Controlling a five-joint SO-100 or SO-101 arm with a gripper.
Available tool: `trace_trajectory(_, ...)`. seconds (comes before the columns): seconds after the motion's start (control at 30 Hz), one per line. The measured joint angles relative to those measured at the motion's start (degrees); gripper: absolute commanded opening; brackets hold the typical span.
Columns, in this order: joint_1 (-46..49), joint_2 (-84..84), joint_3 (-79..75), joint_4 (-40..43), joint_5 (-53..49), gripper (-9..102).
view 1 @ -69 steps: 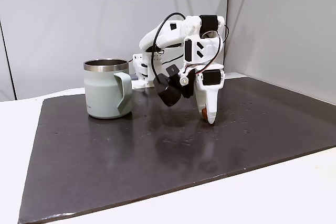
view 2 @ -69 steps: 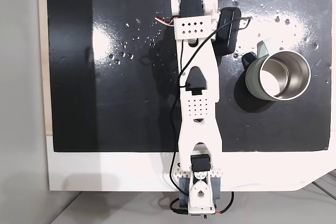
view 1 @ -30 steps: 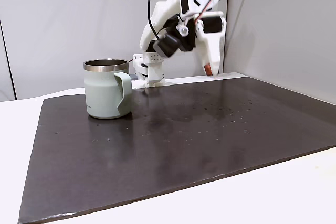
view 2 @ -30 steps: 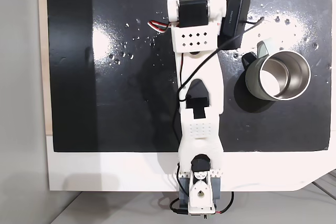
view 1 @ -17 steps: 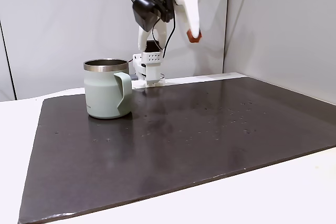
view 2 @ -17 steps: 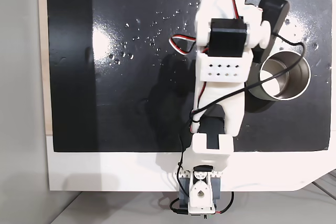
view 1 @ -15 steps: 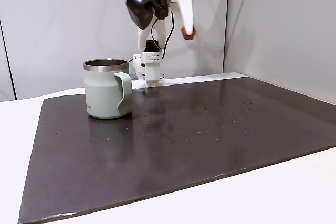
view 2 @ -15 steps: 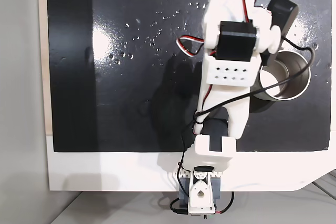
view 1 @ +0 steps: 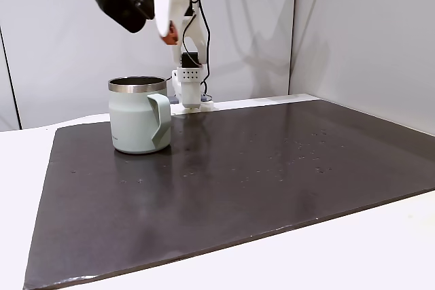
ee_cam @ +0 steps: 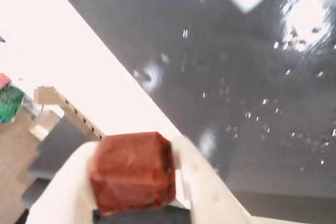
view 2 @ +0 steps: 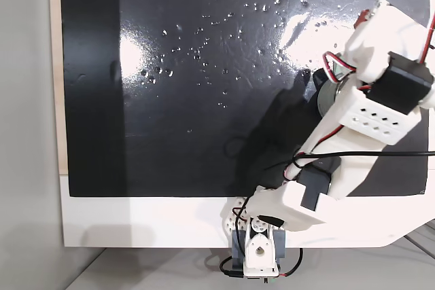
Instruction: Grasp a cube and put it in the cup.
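Reddish-orange, the cube sits clamped between my two white jaws, filling the lower part of the wrist view; in the side-on fixed view it shows as a small orange spot at the tip of my gripper, held high in the air. The cup stands upright on the dark mat that covers the bench, its steel rim open and its handle turned toward the camera. From that side-on view, my jaws hang above and a little to the right of the rim, well clear of it. In the top-down fixed view my arm lies over the place where the cup stands, so I cannot tell from there how well I am lined up with the opening.

The main risk, as I judge it, is letting go before I am truly centred. The cube is tiny and would fall from a height, so a small offset could send it onto the rim or handle and bouncing off across the mat. Coming down carelessly could also knock the rim with my fingers and shove or tip the cup. My grip looks square in the wrist view, so a slip seems the lesser worry.
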State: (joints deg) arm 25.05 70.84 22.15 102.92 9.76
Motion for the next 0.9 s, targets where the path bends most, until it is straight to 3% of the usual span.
trace_trajectory(0.23, 5.7, 5.6, 10.5, 0.0, -3.8, 6)
trace_trajectory(0.67, 7.0, 25.0, 36.4, 0.0, -9.5, 6)
trace_trajectory(0.9, 14.8, 28.7, 43.9, 0.0, -14.2, 5)
